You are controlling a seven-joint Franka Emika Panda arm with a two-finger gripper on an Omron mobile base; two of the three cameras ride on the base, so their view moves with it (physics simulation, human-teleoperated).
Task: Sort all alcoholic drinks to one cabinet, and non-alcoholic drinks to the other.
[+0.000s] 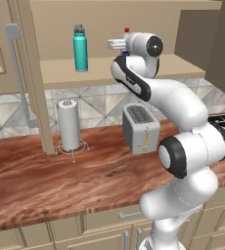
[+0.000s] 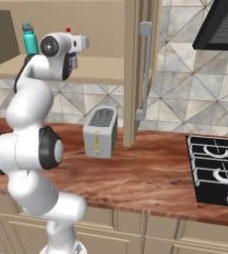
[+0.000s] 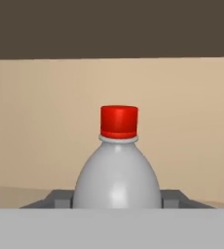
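The tan wall cabinet stands open, its door swung out with a long grey bar handle. On its lower board a teal bottle stands upright at the left. To its right, my gripper reaches level into the cabinet. It is shut on a small white bottle with a red cap. The dark fingertips press both sides of its body. The arm hides the bottle's base, so I cannot tell whether it rests on the board.
On the wooden counter below stand a grey toaster and a paper towel holder. A black stove lies to the right under a dark hood. The open doors jut out over the counter.
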